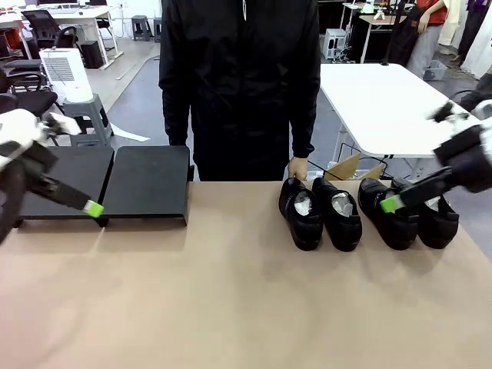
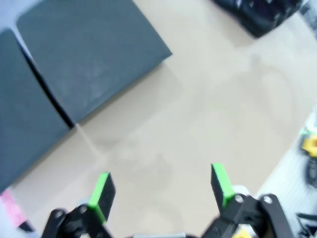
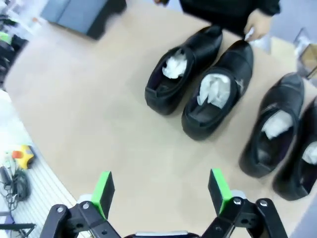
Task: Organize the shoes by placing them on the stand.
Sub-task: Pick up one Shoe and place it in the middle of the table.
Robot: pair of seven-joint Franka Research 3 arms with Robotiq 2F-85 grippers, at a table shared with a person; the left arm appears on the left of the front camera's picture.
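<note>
shoes [image 1: 342, 219] — four abreast on the far right of the table [image 1: 231, 307], long axes running near-to-far, well apart from the stand [image 1: 146, 184] at far left. right gripper [image 1: 393, 203] hovering at the two rightmost, jaws spread, holding nothing — clearly the nearer arm. left gripper [image 1: 94, 208] spread too, empty, by the stand's front edge. probably calls for a grasp across a shoe's width.

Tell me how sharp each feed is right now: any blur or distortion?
Front view: table and shoes sharp, left arm and right arm smeared. Left wrist view: soft throughout, the stand hazy. Right wrist view: slightly soft, edges bowed by the wide lens.
</note>
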